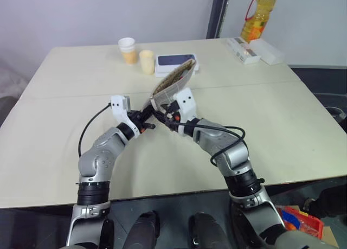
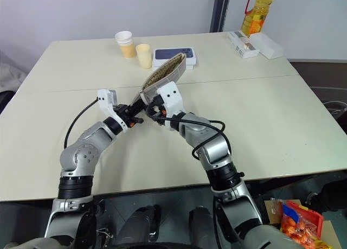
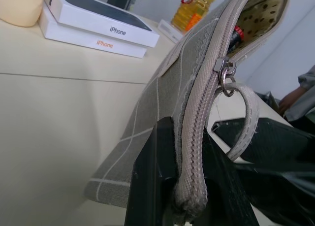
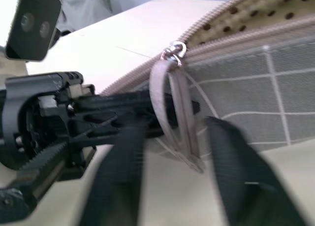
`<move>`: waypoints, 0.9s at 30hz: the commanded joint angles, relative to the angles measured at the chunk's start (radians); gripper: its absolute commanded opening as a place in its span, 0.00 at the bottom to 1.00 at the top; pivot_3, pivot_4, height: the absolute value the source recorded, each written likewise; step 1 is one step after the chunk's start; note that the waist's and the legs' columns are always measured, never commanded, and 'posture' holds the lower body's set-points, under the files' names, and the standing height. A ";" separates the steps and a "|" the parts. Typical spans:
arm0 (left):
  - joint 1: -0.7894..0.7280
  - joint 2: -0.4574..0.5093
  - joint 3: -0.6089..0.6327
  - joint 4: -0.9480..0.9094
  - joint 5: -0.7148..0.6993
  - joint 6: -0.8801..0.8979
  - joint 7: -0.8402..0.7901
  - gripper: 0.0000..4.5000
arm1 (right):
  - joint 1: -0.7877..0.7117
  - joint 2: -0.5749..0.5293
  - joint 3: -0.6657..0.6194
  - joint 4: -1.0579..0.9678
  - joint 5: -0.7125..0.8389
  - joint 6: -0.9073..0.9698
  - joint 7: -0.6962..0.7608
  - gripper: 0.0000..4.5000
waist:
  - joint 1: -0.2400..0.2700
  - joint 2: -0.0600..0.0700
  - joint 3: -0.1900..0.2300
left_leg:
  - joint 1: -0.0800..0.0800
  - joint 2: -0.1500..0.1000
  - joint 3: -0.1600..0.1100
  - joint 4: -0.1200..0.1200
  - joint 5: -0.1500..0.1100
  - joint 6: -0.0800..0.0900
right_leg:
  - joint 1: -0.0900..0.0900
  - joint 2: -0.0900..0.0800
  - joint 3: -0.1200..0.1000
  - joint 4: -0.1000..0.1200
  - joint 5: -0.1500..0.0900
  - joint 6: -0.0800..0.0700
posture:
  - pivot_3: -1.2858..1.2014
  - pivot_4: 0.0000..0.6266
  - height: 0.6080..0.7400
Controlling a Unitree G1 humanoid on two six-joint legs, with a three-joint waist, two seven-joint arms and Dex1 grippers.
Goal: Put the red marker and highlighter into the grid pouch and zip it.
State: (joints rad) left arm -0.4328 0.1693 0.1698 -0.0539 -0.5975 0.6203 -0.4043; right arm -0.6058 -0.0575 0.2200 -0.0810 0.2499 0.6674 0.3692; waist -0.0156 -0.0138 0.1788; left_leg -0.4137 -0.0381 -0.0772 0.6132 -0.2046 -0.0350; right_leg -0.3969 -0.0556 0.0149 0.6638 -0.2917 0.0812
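Our left hand point(image 1: 145, 120) is clamped on the grid pouch point(image 3: 162, 95) at its zipped end. Our right hand point(image 4: 172, 152) straddles the pull loop point(image 4: 173, 118), fingers apart; we should pinch it firmly and draw straight along the zipper.

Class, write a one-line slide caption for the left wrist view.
Left gripper clamps the closed end of the grid pouch; zipper pull sits partway along, mouth still open, red marker visible inside.
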 commanded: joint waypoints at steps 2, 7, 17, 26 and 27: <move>-0.018 0.009 -0.011 -0.018 0.007 -0.024 -0.013 0.00 | -0.023 0.007 -0.037 -0.039 0.016 -0.030 0.006 0.03 | 0.000 0.000 0.000 | 0.000 0.000 0.000 0.000 0.000 0.000 | 0.000 0.000 0.000 0.000 0.000 0.000 | 0.52 0.24 1.00; -0.022 0.030 -0.039 -0.010 0.051 -0.058 -0.036 0.00 | -0.015 -0.004 -0.074 -0.071 0.035 -0.024 0.010 0.03 | 0.000 0.000 0.000 | 0.000 0.000 0.000 0.000 0.000 0.000 | 0.000 0.000 0.000 0.000 0.000 0.000 | 0.52 0.24 1.00; -0.034 0.224 -0.171 0.086 0.354 -0.392 -0.143 0.00 | -0.018 -0.157 -0.221 -0.166 0.045 0.037 -0.008 0.03 | 0.002 0.000 0.000 | 0.000 0.000 0.000 -0.001 0.000 0.000 | 0.000 0.000 0.000 0.000 0.000 0.000 | 0.52 0.24 1.00; 0.006 0.254 -0.167 0.142 0.396 -0.509 -0.170 0.00 | 0.024 -0.271 -0.249 -0.181 0.051 0.062 0.012 0.03 | 0.000 0.000 0.000 | 0.000 0.000 0.001 -0.002 0.000 0.000 | -0.001 -0.001 0.001 -0.001 0.000 0.000 | 0.52 0.24 1.00; 0.014 0.243 -0.166 0.132 0.381 -0.492 -0.171 0.00 | 0.040 -0.269 -0.223 -0.195 0.048 0.060 0.021 0.03 | 0.000 0.000 0.000 | 0.000 0.000 0.001 -0.002 0.000 0.000 | -0.001 -0.001 0.001 -0.001 0.000 0.000 | 0.52 0.24 1.00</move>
State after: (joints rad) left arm -0.4343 0.4197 -0.0112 0.0961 -0.1963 0.1061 -0.5698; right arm -0.5761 -0.3286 -0.0383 -0.2159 0.2889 0.7325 0.3710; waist -0.0156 -0.0135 0.1790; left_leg -0.4137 -0.0378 -0.0760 0.6110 -0.2047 -0.0348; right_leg -0.3978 -0.0569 0.0157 0.6631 -0.2919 0.0809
